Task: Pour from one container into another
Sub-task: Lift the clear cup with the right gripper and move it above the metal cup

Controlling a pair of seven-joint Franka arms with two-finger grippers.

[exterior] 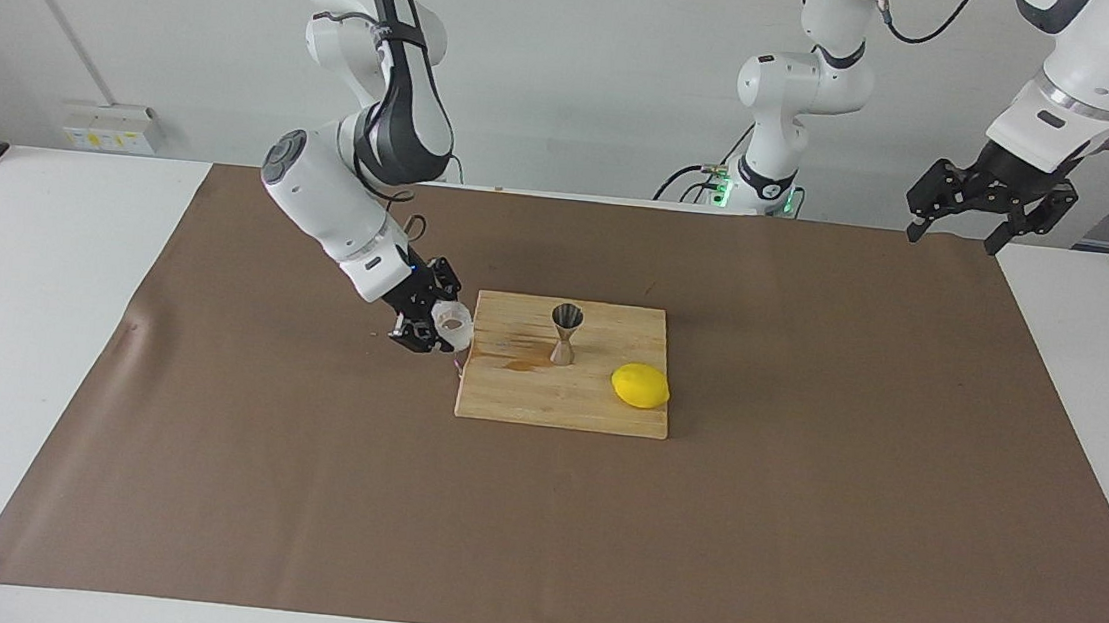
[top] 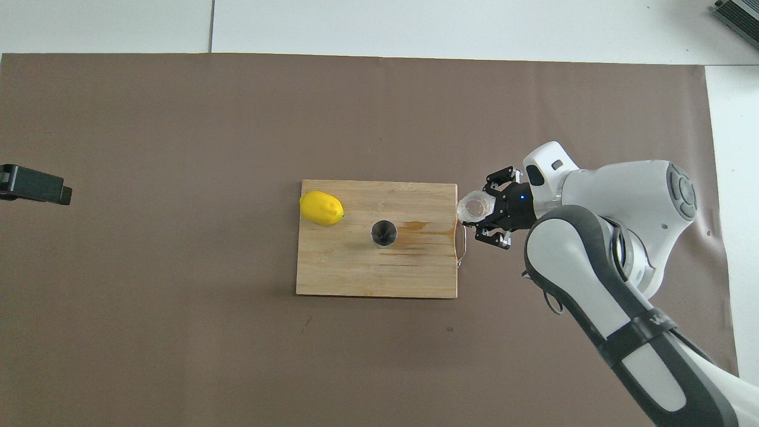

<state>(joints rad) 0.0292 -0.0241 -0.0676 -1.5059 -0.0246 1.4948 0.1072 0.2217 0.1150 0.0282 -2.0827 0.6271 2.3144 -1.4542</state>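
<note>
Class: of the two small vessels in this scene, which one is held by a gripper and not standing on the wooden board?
The clear cup. The right gripper holds it beside the board's edge, while the steel jigger stands upright on the board, near the lemon. The left gripper waits aside.

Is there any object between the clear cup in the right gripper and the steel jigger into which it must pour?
Nothing visible stands between them. The right gripper holds the clear cup at the edge of the cutting board toward the right arm's end. Bare board lies between it and the jigger. The lemon lies off this path. The left gripper waits.
</note>
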